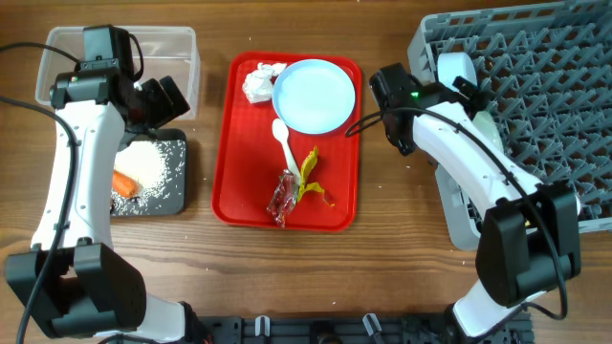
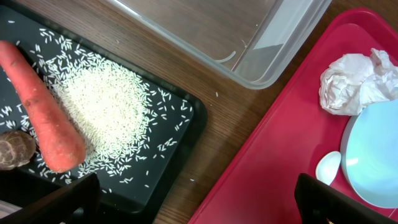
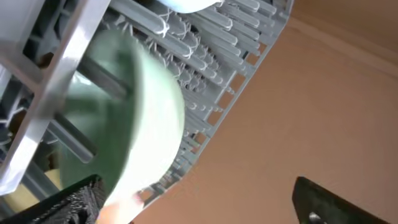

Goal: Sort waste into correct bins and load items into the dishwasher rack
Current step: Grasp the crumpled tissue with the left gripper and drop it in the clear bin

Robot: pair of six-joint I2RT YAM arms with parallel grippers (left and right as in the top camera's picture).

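My left gripper point(image 1: 164, 96) point(image 2: 199, 211) is open and empty, hovering between the black tray point(image 1: 182, 205) point(image 2: 180, 155) and the red serving tray point(image 2: 267, 162). The black tray holds an orange carrot point(image 1: 125, 183) point(image 2: 43, 118), white rice point(image 2: 106, 106) and a brown lump point(image 2: 13, 149). The clear tub point(image 1: 182, 48) point(image 2: 249, 37) is behind it. The red tray holds a pale blue plate point(image 1: 314, 96), a crumpled napkin point(image 1: 260, 81) point(image 2: 351, 81), a white spoon point(image 1: 284, 143), a red wrapper point(image 1: 282, 199) and a yellow banana peel. My right gripper point(image 1: 467, 89) point(image 3: 199, 208) is open at the near-left edge of the grey rack point(image 1: 545, 105) point(image 3: 211, 56), beside a pale bowl point(image 1: 455, 69) point(image 3: 130, 124) standing in it.
The red serving tray point(image 1: 239, 191) lies in the middle of the wooden table. The rack fills the right side and hangs past the right edge of the overhead view. A second pale dish point(image 1: 484, 124) sits in the rack under my right arm.
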